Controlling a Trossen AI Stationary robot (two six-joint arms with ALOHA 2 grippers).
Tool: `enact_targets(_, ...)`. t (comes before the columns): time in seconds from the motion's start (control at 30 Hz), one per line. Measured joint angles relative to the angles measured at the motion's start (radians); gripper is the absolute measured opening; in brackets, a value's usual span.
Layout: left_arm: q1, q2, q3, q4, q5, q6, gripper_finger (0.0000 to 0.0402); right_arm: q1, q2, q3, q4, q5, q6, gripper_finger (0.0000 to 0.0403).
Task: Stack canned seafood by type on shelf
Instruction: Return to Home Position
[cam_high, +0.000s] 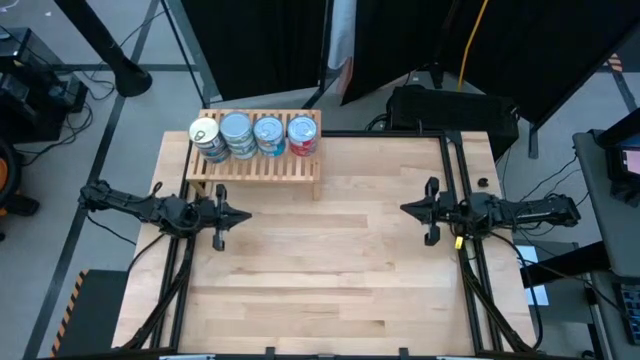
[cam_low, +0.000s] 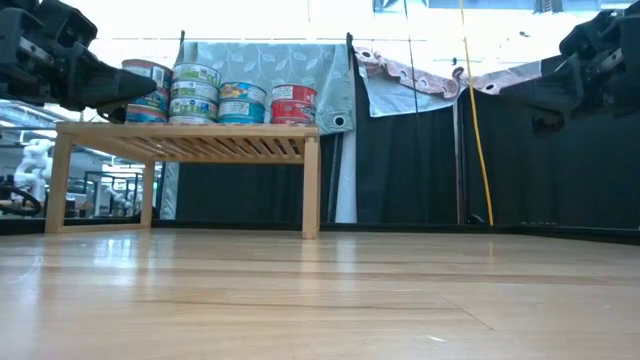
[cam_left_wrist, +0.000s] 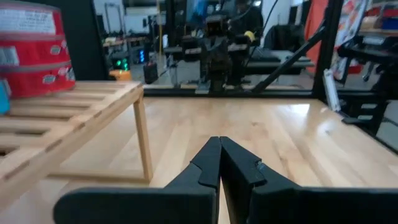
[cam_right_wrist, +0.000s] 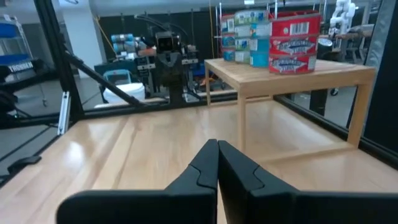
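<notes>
Hovering over the smooth pale wooden tabletop (cam_high: 330, 260), the left gripper (cam_high: 244, 214) has its dark fingers pinched together, holding nothing. Facing it across the table, the right gripper (cam_high: 406, 209) is pinched closed and empty too. Near the left gripper, well apart from the right one, stands the low light wooden slatted shelf (cam_high: 255, 166) with four stacks of flat round seafood tins (cam_high: 236, 132). The red-labelled stack (cam_high: 302, 134) sits nearest the right gripper. The label lettering is too small to read.

Looking past the left gripper (cam_left_wrist: 219, 146), pinched shut, across the worktop (cam_left_wrist: 280, 143); nearby, red cans (cam_left_wrist: 31, 53) stacked on the shelf (cam_left_wrist: 93, 106).
</notes>
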Motion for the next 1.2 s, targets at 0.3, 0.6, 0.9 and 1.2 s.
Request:
enact_targets(0.3,0.0,-0.073,0.006,-0.028,0.063,0.051,0.0011,0.0,0.011,0.0,0.0,0.0,-0.013,0.0)
enact_targets(0.6,0.0,-0.085,0.058,-0.129,0.052,0.074,0.0011,0.0,0.011,0.0,0.0,0.0,-0.014,0.0)
enact_targets(0.9,0.001,-0.085,0.001,0.009,0.129,0.081,0.0011,0.0,0.011,0.0,0.0,0.0,-0.014,0.0)
enact_targets(1.2,0.05,-0.086,0.0,0.013,0.156,0.142,0.0011,0.0,0.011,0.0,0.0,-0.002,-0.072,0.0)
